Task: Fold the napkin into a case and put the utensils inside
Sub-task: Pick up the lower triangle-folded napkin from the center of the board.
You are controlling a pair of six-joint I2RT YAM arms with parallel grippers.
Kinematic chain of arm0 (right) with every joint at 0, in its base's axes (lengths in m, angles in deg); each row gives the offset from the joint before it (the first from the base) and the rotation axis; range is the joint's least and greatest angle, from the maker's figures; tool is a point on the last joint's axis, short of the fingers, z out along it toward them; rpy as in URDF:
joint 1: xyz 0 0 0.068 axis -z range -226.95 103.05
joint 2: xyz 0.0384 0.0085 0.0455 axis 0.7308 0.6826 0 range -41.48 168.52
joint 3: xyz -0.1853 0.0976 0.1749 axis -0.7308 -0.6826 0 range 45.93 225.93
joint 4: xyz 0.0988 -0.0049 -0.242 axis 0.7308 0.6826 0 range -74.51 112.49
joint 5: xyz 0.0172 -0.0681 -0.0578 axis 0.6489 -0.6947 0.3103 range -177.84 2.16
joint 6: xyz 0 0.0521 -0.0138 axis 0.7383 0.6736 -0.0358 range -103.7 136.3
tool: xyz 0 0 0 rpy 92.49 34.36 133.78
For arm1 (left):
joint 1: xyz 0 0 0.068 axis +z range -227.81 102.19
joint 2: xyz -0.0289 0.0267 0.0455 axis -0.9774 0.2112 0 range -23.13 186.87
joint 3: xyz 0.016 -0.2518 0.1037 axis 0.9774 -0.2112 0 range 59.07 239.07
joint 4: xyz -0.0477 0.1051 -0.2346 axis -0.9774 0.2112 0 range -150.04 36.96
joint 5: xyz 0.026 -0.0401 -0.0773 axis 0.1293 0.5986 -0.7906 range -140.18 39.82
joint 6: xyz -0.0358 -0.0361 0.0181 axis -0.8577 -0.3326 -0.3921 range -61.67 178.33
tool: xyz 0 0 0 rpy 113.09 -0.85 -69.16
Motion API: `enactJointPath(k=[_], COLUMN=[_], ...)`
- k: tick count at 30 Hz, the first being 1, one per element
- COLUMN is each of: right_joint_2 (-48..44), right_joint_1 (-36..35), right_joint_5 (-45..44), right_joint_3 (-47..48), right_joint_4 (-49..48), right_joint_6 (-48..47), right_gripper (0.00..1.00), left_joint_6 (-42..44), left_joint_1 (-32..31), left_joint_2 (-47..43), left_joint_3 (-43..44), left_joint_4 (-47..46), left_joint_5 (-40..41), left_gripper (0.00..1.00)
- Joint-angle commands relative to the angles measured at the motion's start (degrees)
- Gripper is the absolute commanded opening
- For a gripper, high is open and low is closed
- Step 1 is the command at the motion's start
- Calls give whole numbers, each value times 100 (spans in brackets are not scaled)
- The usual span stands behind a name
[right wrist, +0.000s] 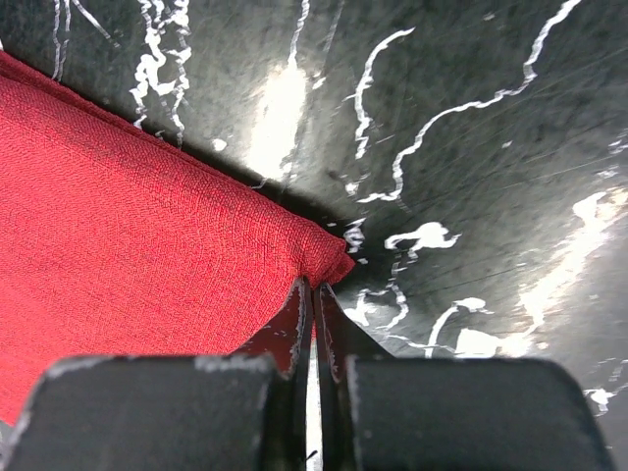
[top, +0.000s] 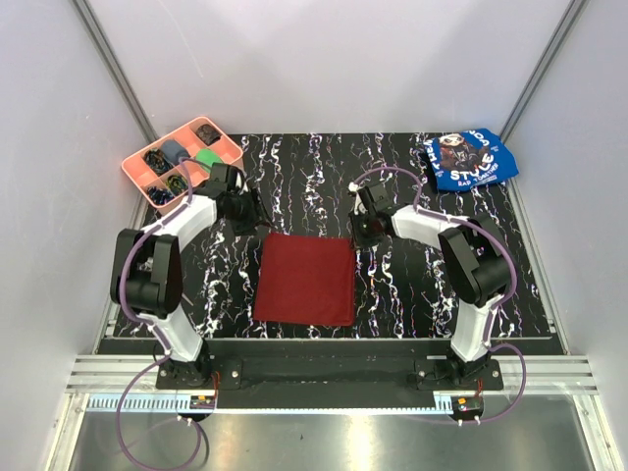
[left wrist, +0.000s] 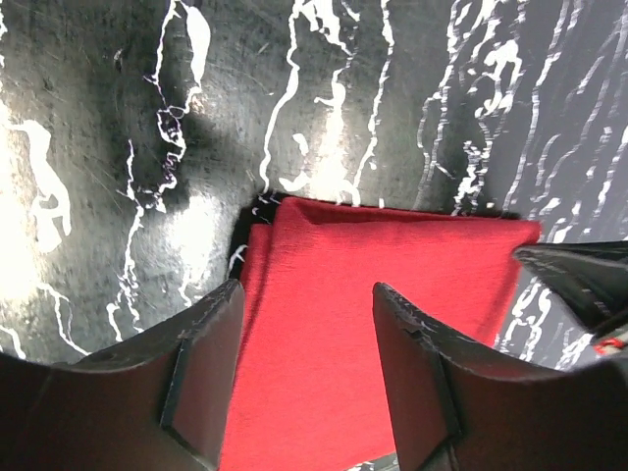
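Note:
The dark red napkin [top: 305, 280] lies flat mid-table as a near-square, with a second layer showing along its far left edge [left wrist: 257, 245]. My left gripper [top: 245, 218] hovers at that far left corner, open, with only cloth seen between its fingers [left wrist: 306, 289]. My right gripper [top: 361, 235] is at the far right corner, where its fingers are shut on the tip of the napkin [right wrist: 128, 226], and the cloth bunches a little at the pinch [right wrist: 314, 287]. The utensils are out of view.
A pink compartment tray [top: 137, 167] with small dark items sits at the back left, just behind the left arm. A blue printed cloth [top: 469, 159] lies at the back right. White walls enclose the black marbled tabletop [top: 412, 285].

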Motion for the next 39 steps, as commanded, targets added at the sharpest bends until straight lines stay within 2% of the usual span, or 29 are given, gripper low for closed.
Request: enactJointPath(k=[1, 7, 21, 23, 24, 26, 27, 28, 29, 30, 33, 36, 37, 39], right_joint_2=[153, 188, 232, 241, 250, 258, 250, 241, 241, 232, 232, 232, 232, 153], right_joint_1=[234, 296, 305, 305, 305, 313, 331, 331, 340, 348, 349, 349, 349, 349], right_joint_5=[-18, 201, 404, 369, 334, 229, 159, -16, -122, -384, -624, -476, -458, -536], right_joint_3=[131, 131, 193, 192, 193, 193, 193, 193, 184, 192, 210, 271, 298, 359], right_joint_4=[63, 45, 19, 28, 28, 19, 28, 19, 19, 28, 45, 54, 80, 212], right_joint_6=[-353, -344, -335, -335, -335, -335, -335, -335, -335, -326, -370, -344, -335, -283], right_gripper=[0, 0, 0, 0, 0, 0, 0, 0, 0, 0, 0, 0, 0, 13], left_joint_6=[371, 363, -32, -67, -120, -208, -321, -418, -497, -681, -911, -920, -920, -876], left_joint_1=[7, 7, -72, -81, -81, -81, -81, -81, -81, -81, -116, -248, -265, -292], left_joint_2=[292, 776, 1145, 1259, 1285, 1286, 1268, 1225, 1050, 961, 601, 468, 477, 433], left_joint_3=[179, 381, 355, 442, 460, 443, 434, 391, 225, 136, -119, -216, -208, -234], left_joint_4=[88, 19, -614, -615, -624, -641, -667, -694, -738, -799, -843, -914, -870, -818], left_joint_5=[-146, -146, -568, -499, -394, -209, 27, 212, 388, 755, 1188, 1050, 997, 935], left_gripper=[57, 51, 48, 40, 31, 21, 7, 1, 0, 0, 0, 3, 15, 30])
